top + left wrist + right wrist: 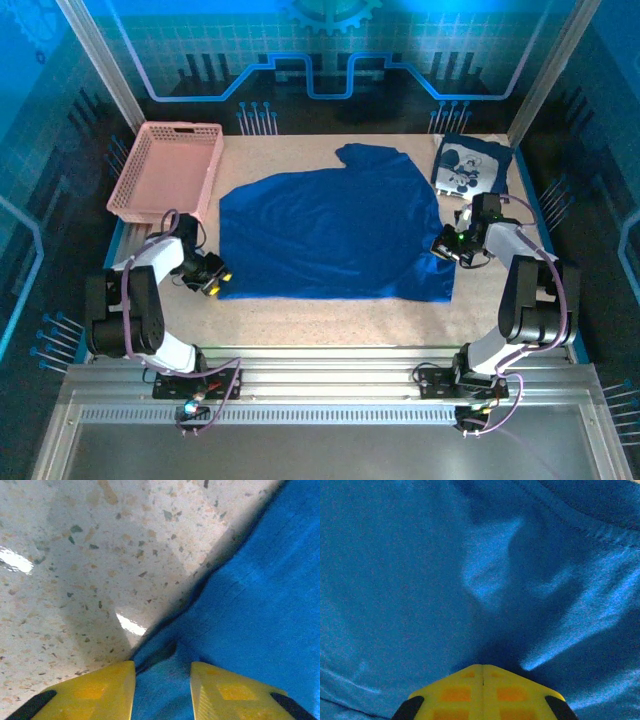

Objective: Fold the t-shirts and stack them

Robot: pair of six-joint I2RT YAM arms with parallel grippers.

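A royal-blue t-shirt (330, 225) lies spread out, print hidden, across the middle of the table. A second t-shirt (472, 165), folded with a white-and-black cartoon print up, rests at the back right. My left gripper (218, 280) sits low at the spread shirt's near-left corner. In the left wrist view its yellow fingers (95, 690) stand apart with the cloth edge (165, 690) between them, so the left gripper (162, 680) is open. My right gripper (445, 245) is at the shirt's right edge. In the right wrist view the right gripper (483, 669) is shut on blue cloth (420, 580), with creases fanning from the tips.
A pink lattice basket (168, 170) stands at the back left, close to the spread shirt's left side. Speckled beige table (330, 325) shows between the shirt's near hem and the arm bases. Metal frame posts flank the back corners.
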